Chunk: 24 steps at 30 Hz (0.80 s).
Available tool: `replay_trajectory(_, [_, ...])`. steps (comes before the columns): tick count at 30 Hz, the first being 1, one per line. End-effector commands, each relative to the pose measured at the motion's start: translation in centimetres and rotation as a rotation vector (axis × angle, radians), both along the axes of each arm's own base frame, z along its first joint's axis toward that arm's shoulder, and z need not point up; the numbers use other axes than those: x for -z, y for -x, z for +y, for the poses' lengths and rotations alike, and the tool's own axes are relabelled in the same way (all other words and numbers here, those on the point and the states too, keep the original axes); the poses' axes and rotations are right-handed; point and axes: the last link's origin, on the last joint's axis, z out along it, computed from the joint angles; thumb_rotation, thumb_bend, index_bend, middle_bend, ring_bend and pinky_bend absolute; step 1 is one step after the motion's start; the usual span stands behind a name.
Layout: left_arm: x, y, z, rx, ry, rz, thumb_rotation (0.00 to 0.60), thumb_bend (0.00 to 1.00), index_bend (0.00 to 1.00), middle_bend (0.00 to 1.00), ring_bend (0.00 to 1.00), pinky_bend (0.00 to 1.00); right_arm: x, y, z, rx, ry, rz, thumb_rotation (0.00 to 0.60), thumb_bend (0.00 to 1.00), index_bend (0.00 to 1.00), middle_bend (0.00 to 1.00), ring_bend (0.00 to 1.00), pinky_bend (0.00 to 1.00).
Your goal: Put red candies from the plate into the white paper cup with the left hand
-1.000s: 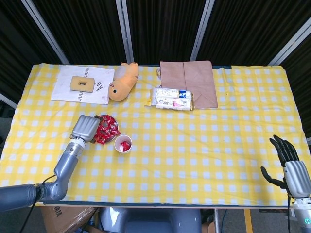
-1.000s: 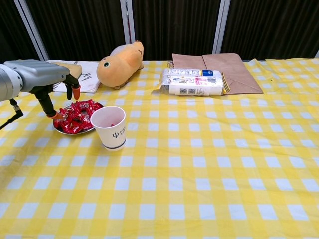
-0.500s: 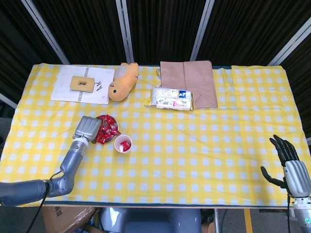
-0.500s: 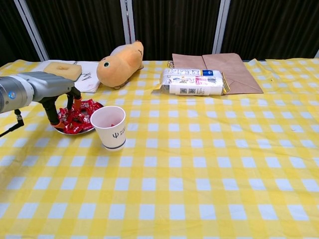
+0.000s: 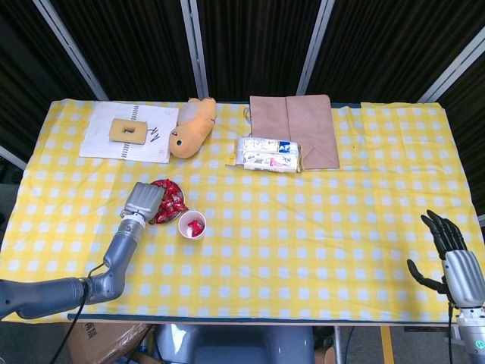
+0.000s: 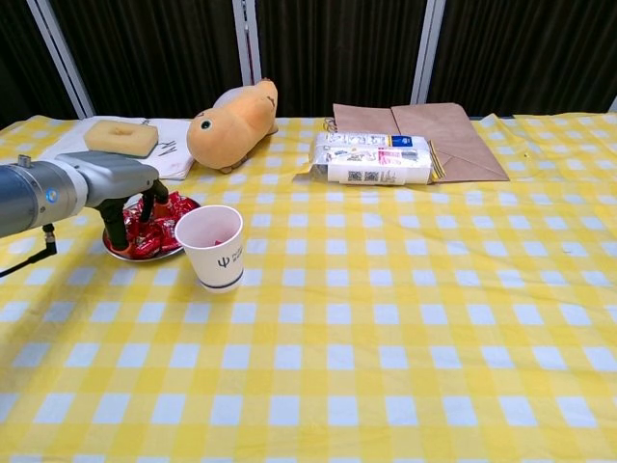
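the left hand (image 6: 123, 198) reaches down into the red candies (image 5: 171, 199) on the plate (image 6: 145, 257), at ten o'clock from the white paper cup (image 6: 214, 247), presumably to grab one, though its grip is hidden.

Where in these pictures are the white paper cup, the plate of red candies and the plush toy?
white paper cup (image 6: 214, 253): chest view, front wall.
plate (image 6: 175, 253): chest view, near rim.
plush toy (image 5: 189, 129): head view, body.
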Motion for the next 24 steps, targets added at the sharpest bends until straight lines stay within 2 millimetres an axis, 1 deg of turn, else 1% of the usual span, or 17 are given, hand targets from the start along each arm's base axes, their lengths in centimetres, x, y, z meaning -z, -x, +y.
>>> replay_trajectory(1, [0.26,0.06,0.05,-0.005,0.002,0.003,0.600,0.25,0.38,0.38,0.92,0.88,-0.01,-0.01,0.01,0.000,0.001,-0.001,0.600,0.42,0.00,0.00,0.00,0.00])
replay_trajectory(6, [0.66,0.14,0.22,-0.004,-0.002,0.005,0.600,0.33,0.43,0.42,0.93,0.89,-0.01,0.01,-0.01,0.000,0.002,-0.001,0.600,0.42,0.00,0.00,0.00,0.00])
replay_trajectory(11, [0.83,0.10,0.34,0.006,-0.014,-0.005,0.600,0.40,0.48,0.48,0.94,0.89,0.00,0.02,-0.01,0.000,0.002,-0.001,0.600,0.42,0.00,0.00,0.00,0.00])
replay_trajectory(19, [0.67,0.09,0.56,0.012,-0.029,-0.021,0.600,0.42,0.49,0.50,0.94,0.89,-0.06,0.01,0.07,0.000,0.002,-0.002,0.600,0.42,0.00,0.00,0.00,0.00])
replay_trajectory(24, [-0.03,-0.14,0.84,0.017,-0.050,-0.041,0.600,0.42,0.50,0.51,0.94,0.89,0.03,0.01,-0.01,-0.001,0.002,0.000,0.600,0.42,0.00,0.00,0.00,0.00])
